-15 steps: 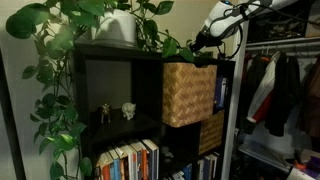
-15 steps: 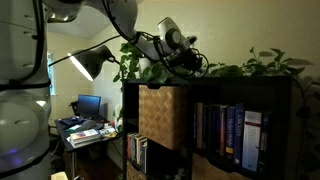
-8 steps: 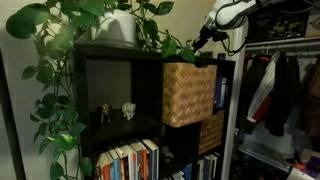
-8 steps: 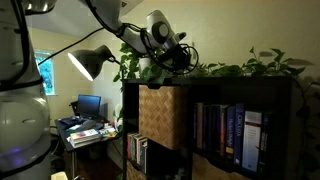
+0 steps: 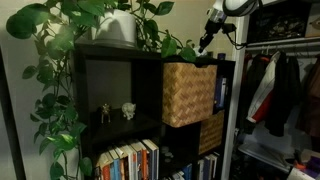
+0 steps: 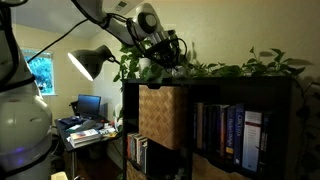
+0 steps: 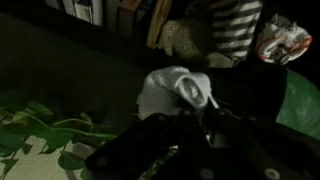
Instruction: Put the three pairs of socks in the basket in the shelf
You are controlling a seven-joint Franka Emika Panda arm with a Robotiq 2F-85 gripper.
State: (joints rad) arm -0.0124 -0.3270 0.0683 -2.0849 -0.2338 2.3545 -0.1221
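I hold the gripper (image 5: 206,40) clamped on a white rolled pair of socks (image 7: 176,90), high over the tall black cube shelf (image 5: 110,50), to clear the green leaves (image 5: 170,42) above the tan woven wicker basket (image 5: 189,94).

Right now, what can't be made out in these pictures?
The basket's inside: hidden by its wicker front, both exterior views.
The gripper, open or shut: too small among leaves in exterior views, dark and blurred in wrist view.
The white bundle, wrist view: gripped or lying loose, too dark.
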